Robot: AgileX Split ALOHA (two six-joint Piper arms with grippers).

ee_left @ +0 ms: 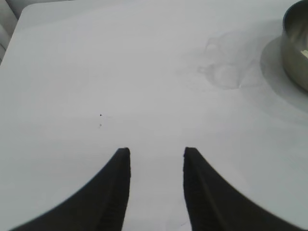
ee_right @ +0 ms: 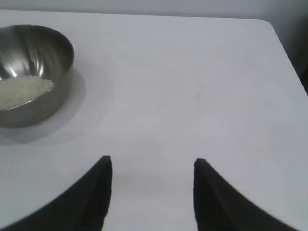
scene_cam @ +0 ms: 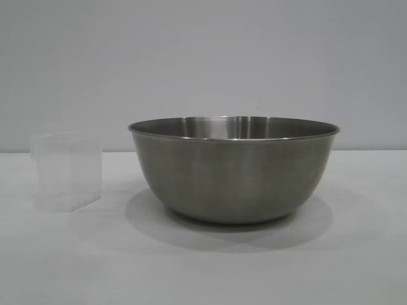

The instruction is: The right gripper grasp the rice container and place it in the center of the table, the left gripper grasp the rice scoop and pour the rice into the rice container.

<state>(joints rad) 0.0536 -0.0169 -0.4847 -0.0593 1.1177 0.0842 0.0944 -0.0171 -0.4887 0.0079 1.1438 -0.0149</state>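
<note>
A: Rice container [scene_cam: 233, 170] sits on the table [scene_cam: 203, 267], about mid-frame in the exterior view. Rice scoop [scene_cam: 65, 170] stands upright just beside it, on that view's left, apart from it, not touching.

B: Contents?

A: Rice [ee_right: 21, 90] is heaped inside the container, per the right wrist view. Scoop looks empty.

B: Claws?

A: Left gripper [ee_left: 156, 159] has a narrow gap between its fingers, nothing in it, over bare table. Right gripper [ee_right: 151, 166] spread wider, also empty.

B: Which arm is nearer what?

A: The scoop lies ahead of the left claw, off to the container's side; the container's edge only clips that view. For the right claw the container lies ahead, toward the other arm's side.

B: Judgement?

A: Pour looks done; both arms well apart from the objects.
</note>
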